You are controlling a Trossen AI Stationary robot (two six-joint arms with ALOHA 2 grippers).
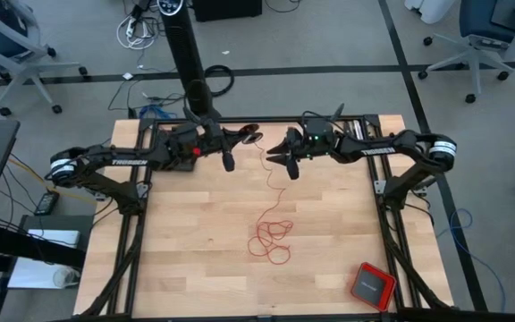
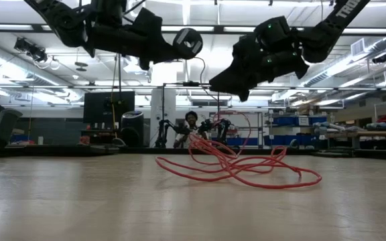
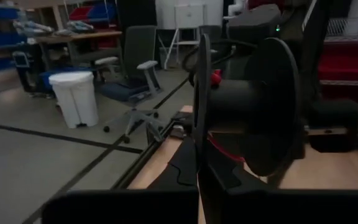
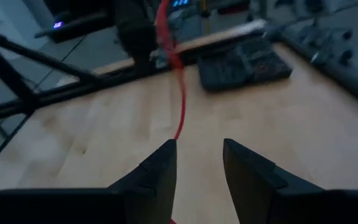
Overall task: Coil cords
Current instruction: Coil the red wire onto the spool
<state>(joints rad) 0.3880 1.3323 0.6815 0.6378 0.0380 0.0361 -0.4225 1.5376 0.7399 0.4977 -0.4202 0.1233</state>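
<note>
The left gripper (image 1: 250,136) is clamped shut on a dark spool (image 3: 247,112), held up over the far side of the table (image 1: 186,268), and the right gripper (image 1: 280,152) faces it close by, fingers partly open with nothing between them. The red cord (image 1: 271,237) runs down from the spool into loose loops lying mid-table. Risk here, I'd say: those loops could snag or knot as they're drawn up, or the slack strand could slip past the open fingers. Containers? Only a red square box (image 1: 371,285) at the near right corner, contents not visible.
</note>
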